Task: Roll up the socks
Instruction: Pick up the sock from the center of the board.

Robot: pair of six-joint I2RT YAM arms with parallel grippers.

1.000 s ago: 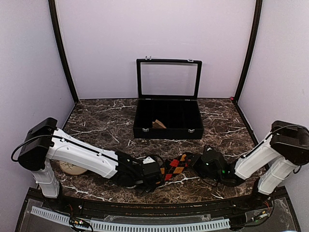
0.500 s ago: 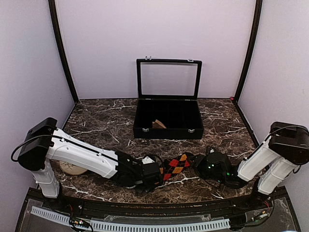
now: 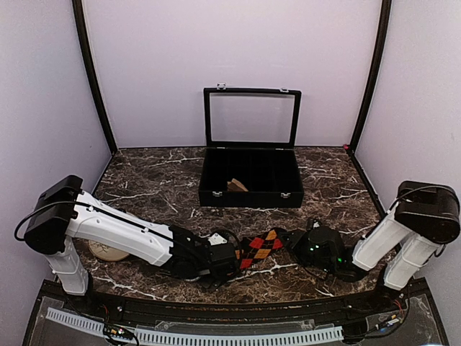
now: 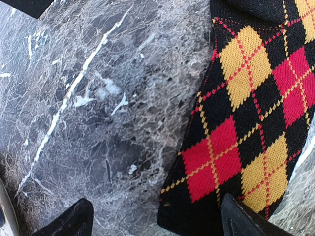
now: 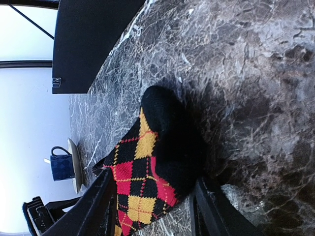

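Observation:
The argyle sock, black with red and orange diamonds, lies on the marble table near the front, between my two grippers. My left gripper is open wide over the sock's patterned end: one fingertip rests on the fabric, the other stands over bare marble. My right gripper is open around the other end of the argyle sock, which bunches up between its fingers, the black toe sticking out past them. The tan sock lies inside the black case.
The black compartment case stands at the back centre with its glass lid raised. A blue cup on a round saucer sits at the front left, beside the left arm's base. Side walls close in the table.
The right arm has drawn back slightly to the right, and the left gripper has edged a little left. The sock between them now lies slightly more stretched out.

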